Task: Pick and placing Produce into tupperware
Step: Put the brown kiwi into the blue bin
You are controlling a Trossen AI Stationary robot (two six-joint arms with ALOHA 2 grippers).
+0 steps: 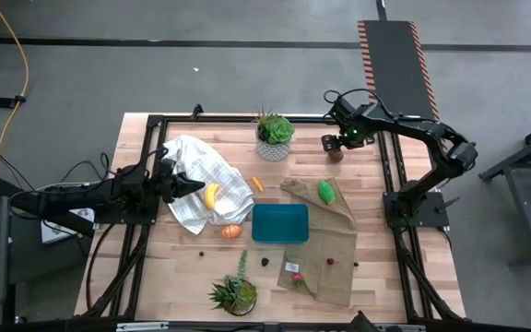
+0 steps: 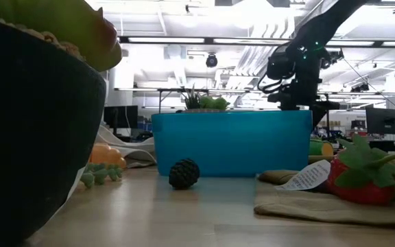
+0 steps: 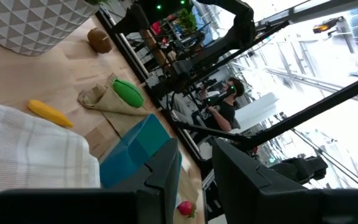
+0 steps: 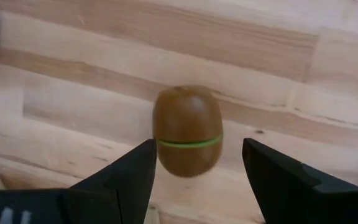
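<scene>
My right gripper [image 1: 332,143] [image 4: 194,171] is open and points down near the far right of the table; its fingers are still above the brown round piece [image 4: 188,130] [image 1: 336,155] without touching it. That piece lies on the bare wood. My left gripper [image 1: 190,187] [image 3: 197,177] is narrowly open and hovers over the white checked cloth [image 1: 206,180], beside the yellow banana [image 1: 212,195] lying on it. The teal tupperware [image 1: 279,223] [image 2: 232,144] stands mid-table. A bright green piece [image 1: 326,192] [image 3: 128,92] rests on the tan cloth [image 1: 325,240]. Orange pieces [image 1: 257,183] [image 1: 232,231] lie near the tupperware.
Two spiky potted plants stand at the far edge [image 1: 274,136] and the near edge [image 1: 235,293]. A toy strawberry [image 1: 293,268] [image 2: 362,178] lies on the tan cloth and a dark berry [image 2: 184,173] on the wood before the tupperware. A black frame rims the table.
</scene>
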